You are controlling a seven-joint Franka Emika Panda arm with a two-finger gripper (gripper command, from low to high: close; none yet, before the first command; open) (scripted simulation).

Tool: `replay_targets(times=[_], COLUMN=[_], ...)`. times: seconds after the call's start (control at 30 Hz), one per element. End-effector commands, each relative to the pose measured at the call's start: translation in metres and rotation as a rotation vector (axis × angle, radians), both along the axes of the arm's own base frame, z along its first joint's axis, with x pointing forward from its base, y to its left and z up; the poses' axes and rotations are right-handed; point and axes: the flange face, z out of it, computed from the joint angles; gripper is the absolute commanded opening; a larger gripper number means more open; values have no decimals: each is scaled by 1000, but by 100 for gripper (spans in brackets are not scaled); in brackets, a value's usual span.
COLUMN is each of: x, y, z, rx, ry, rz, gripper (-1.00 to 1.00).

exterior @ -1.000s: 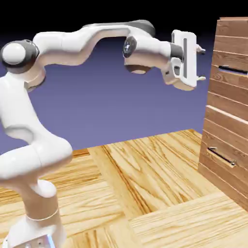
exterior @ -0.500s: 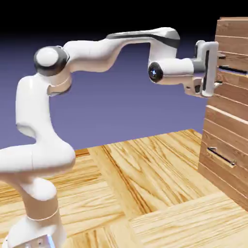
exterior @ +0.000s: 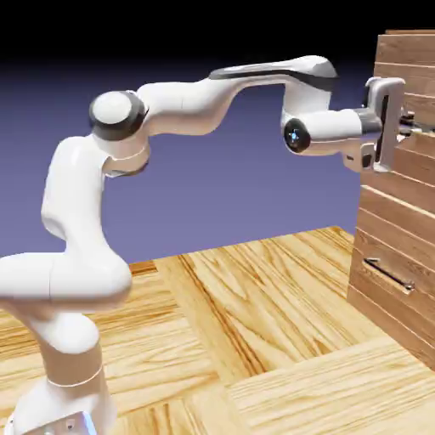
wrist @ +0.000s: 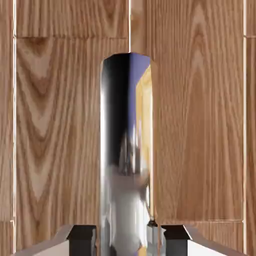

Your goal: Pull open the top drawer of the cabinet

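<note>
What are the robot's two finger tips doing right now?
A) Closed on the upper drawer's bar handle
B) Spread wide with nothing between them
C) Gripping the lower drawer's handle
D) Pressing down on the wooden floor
A: the hand view shows the shiny bar handle between the finger tips, and the exterior view shows the gripper up at the top drawer.
</note>
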Motion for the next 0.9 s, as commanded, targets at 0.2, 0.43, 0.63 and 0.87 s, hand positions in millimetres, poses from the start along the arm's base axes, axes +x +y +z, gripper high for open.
replay_targets(times=[0.2, 0.43, 0.63, 0.87], x=[-58, -124, -193, -245], y=[0, 0, 0, 0], z=[0, 0, 0, 0], rx=[0, 0, 0, -2], ry=[0, 0, 0, 1], rz=[0, 0, 0, -1], gripper=[-100, -100, -100, 100])
